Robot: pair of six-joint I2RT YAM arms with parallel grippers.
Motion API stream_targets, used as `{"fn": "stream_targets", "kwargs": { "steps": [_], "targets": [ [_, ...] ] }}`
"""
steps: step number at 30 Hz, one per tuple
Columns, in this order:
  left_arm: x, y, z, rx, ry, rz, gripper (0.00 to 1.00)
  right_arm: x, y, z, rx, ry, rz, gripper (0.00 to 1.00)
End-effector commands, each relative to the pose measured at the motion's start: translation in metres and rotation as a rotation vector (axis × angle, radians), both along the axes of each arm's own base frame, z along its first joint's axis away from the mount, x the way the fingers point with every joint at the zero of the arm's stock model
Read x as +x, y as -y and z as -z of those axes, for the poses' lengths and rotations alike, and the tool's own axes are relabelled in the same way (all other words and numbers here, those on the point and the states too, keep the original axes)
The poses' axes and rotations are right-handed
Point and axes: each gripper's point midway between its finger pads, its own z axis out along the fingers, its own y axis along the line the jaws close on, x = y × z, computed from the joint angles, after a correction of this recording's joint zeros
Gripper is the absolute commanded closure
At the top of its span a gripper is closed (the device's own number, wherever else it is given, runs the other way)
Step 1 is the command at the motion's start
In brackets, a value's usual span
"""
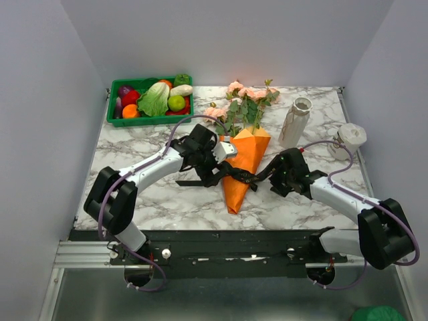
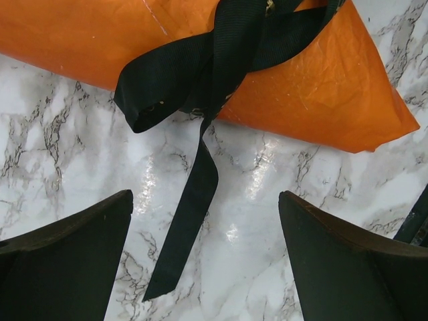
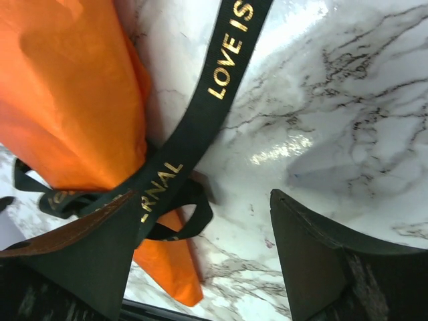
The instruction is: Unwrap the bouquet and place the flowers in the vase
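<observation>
One bouquet (image 1: 246,144) is counted, made up of one orange paper cone (image 1: 237,190) and one black ribbon (image 2: 200,187). Its pink roses (image 1: 235,87) are bunched too closely to be numbered. One tall vase (image 1: 295,122), one squat white pot (image 1: 350,139) and one green tray (image 1: 150,122) of mixed plastic produce (image 1: 155,99) are also counted.

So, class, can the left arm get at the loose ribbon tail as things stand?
Probably yes: the left end effector is open over the ribbon tail, lying clear between its fingers.

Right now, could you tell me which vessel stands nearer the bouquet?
The tall beige vase, just right of the roses; the squat white pot sits farther right.
</observation>
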Motion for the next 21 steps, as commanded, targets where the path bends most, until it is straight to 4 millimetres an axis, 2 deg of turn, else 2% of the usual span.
{"fn": "stream_targets", "kwargs": {
  "steps": [1,10,13,17,21],
  "targets": [
    [0.010,0.005,0.013,0.017,0.026,0.003,0.01,0.015,-0.004,-0.004,0.037,0.035,0.080,0.16],
    [0.023,0.007,0.028,0.041,0.068,-0.027,0.01,0.020,-0.018,0.006,0.093,0.011,0.108,0.20],
    [0.027,0.007,0.033,0.052,0.082,-0.037,0.03,0.019,-0.023,0.007,0.111,0.011,0.115,0.27],
    [0.032,0.007,0.039,0.057,0.112,-0.047,0.09,0.017,-0.024,0.011,0.124,0.009,0.142,0.46],
    [0.032,0.007,0.046,0.063,0.118,-0.046,0.10,0.013,-0.026,0.016,0.142,0.000,0.157,0.55]
  ]
}}
